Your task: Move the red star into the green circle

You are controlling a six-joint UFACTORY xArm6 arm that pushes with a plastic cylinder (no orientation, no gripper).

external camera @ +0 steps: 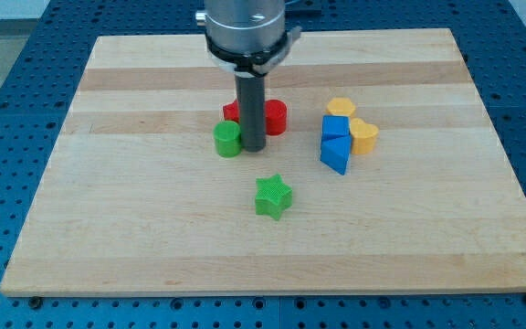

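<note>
My tip [252,148] rests on the wooden board [135,228], right beside the green circle [228,139] on its right, touching or nearly so. Just behind the rod lie two red blocks. One red block [276,117] on the rod's right looks rounded. The other red block [232,111] peeks out on the rod's left, just above the green circle. The rod hides most of it, so I cannot tell which one is the star.
A green star [272,196] lies below my tip. To the right is a cluster: a blue cube [336,128], a blue wedge-like block [335,156], a yellow block [341,107] above and a yellow block [364,135] at the right.
</note>
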